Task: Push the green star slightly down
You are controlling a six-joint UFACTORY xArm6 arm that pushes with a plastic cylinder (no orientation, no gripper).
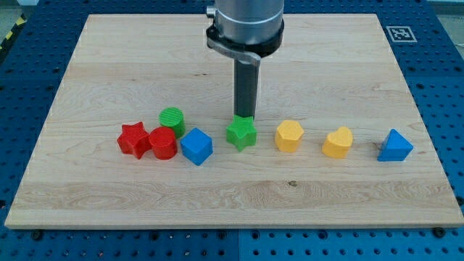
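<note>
My tip (244,117) (a bare rod, no jaws to open or close) touches the green star's (241,133) top edge. Risk: an off-centre push could swing it toward the blue cube (196,146).

My tip (243,117), rod upright

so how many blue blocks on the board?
2. A blue cube left of the green star, beside the red cylinder; a blue triangle at the row's far right. None seem hidden. My tip sits at the star's top edge.
</note>
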